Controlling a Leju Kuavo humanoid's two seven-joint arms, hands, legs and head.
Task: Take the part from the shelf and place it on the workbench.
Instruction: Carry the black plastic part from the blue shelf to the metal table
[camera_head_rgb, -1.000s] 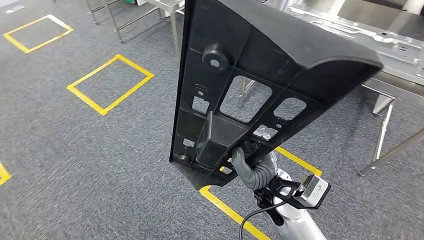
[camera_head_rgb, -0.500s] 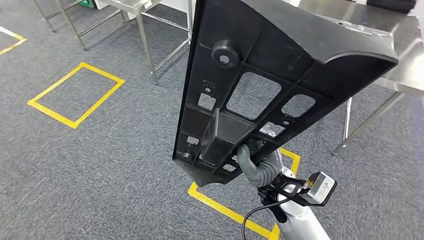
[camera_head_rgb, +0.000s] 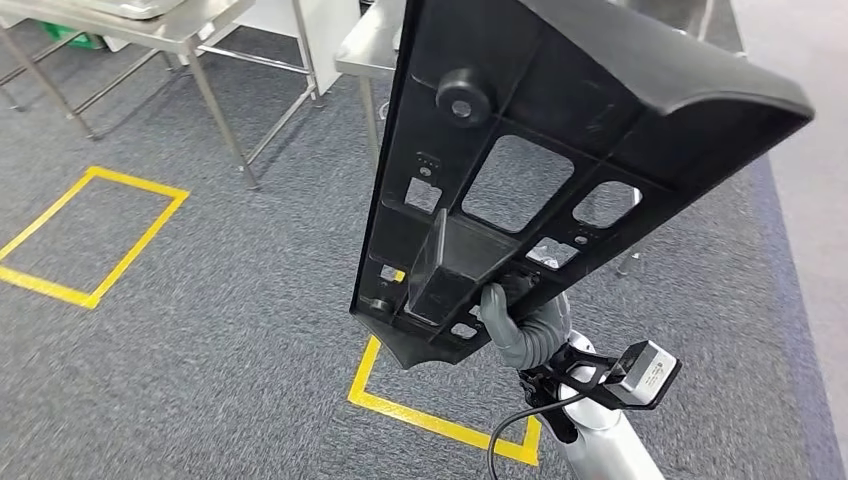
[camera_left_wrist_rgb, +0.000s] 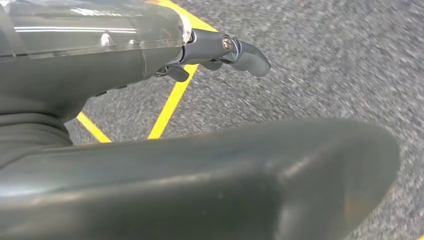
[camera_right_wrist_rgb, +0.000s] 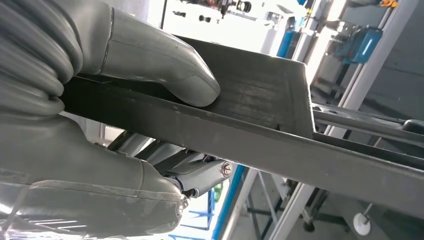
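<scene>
The part (camera_head_rgb: 520, 130) is a large black plastic panel with ribs, a round boss and several cut-outs. It is held up tilted in front of me, above the floor. My right hand (camera_head_rgb: 520, 335) grips its lower edge from below. In the right wrist view the grey thumb (camera_right_wrist_rgb: 160, 65) presses on the flat black face of the part (camera_right_wrist_rgb: 260, 95), with the fingers (camera_right_wrist_rgb: 200, 175) curled under it. My left hand (camera_left_wrist_rgb: 150, 50) hangs over the grey carpet, its dark fingers (camera_left_wrist_rgb: 245, 52) stretched out and holding nothing.
A steel table (camera_head_rgb: 150, 25) on thin legs stands at the back left, and another steel table (camera_head_rgb: 365, 50) is partly hidden behind the part. Yellow tape squares (camera_head_rgb: 90, 235) (camera_head_rgb: 440, 420) mark the grey carpet. A paler floor strip (camera_head_rgb: 800, 150) runs along the right.
The whole picture has shifted, so the camera has turned: tables and tape squares slid leftward in view. The part stays in my right hand in the same grip.
</scene>
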